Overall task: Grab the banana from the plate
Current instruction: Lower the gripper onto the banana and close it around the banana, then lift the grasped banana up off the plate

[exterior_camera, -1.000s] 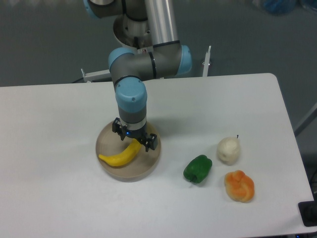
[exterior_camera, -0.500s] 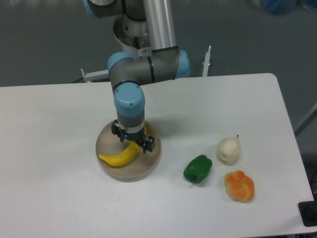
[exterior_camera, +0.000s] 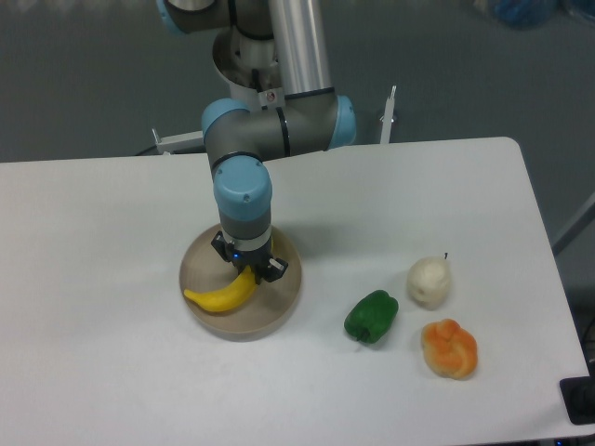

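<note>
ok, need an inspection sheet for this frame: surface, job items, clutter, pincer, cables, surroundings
Surface: white table, no spills seen.
Job's things: banana lies on the plate, at the table's left-centre.
Clutter: green pepper, pale pear-like fruit, lumpy orange item, all on the table right of the plate, apart from it.
Pincer: pincer down at the banana's right end, fingers either side; grip cannot be confirmed.
Cables: nothing seen.
Surroundings: grey floor; white metal bracket behind the table.
</note>
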Robot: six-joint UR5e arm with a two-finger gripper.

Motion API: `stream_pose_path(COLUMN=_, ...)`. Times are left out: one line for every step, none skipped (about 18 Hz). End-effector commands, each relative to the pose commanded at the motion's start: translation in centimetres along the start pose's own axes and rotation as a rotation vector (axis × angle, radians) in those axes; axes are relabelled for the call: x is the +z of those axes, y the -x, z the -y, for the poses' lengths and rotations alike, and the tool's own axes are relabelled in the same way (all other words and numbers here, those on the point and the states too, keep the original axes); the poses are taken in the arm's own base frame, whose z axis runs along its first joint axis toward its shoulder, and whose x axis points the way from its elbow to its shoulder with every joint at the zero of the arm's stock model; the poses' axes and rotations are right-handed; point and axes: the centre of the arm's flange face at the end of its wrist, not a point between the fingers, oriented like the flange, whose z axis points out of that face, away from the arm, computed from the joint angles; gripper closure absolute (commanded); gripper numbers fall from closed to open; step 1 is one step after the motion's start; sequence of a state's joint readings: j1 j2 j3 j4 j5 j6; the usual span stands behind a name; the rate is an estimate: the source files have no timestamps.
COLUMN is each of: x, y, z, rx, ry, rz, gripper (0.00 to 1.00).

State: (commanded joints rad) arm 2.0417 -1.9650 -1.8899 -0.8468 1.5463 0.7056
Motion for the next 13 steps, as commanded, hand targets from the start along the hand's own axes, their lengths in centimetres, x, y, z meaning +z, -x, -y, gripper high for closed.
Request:
stream_pose_path(x=-0.3, y=0.1, z=0.0, rx=0.000, ry=-0.005, rz=0.004, gripper=0.65)
stream_pose_path(x=-0.6, y=0.2, z=0.0, rx=-0.001, ry=-0.009, rz=0.008, gripper=0.65)
stream_pose_path(x=-1.2, y=0.3, z=-0.1, rx=-0.002, ry=-0.018, rz=0.014, gripper=0.65)
stream_pose_path(x=-2.2, y=0.6, z=0.0, rx=-0.004, ry=-0.032, rz=0.026, gripper=0.66)
stream_pose_path(x=-3.1, y=0.9, z=-0.1, rx=0.001, ry=-0.044, rz=0.036, gripper=0.66)
stream_pose_path(x=-3.9, y=1.6, z=-0.5, rx=0.002, ry=-0.052, rz=0.049, gripper=0.66)
stream_pose_path(x=-4.8, y=2.4, z=-0.8, rx=0.004, ry=-0.062, rz=0.063, gripper=0.66)
stream_pose_path(x=-6.1, y=3.4, z=-1.1, rx=-0.002, ry=-0.083, rz=0.077, gripper=0.66)
stream_pose_path(x=-7.3, y=4.9, z=-1.7, rx=-0.018, ry=-0.095, rz=0.094, gripper=0.66)
stream_pose_path(x=-8.3, y=6.3, z=-2.2, rx=-0.022, ry=-0.105, rz=0.109, gripper=0.66)
stream_pose_path(x=-8.9, y=7.3, z=-2.5, rx=-0.011, ry=-0.108, rz=0.121, gripper=0.66)
stream_pose_path(x=-9.4, y=8.2, z=-2.8, rx=-0.004, ry=-0.109, rz=0.133, gripper=0.65)
stream_pose_path(x=-9.7, y=9.3, z=-3.4, rx=-0.001, ry=-0.109, rz=0.140, gripper=0.65)
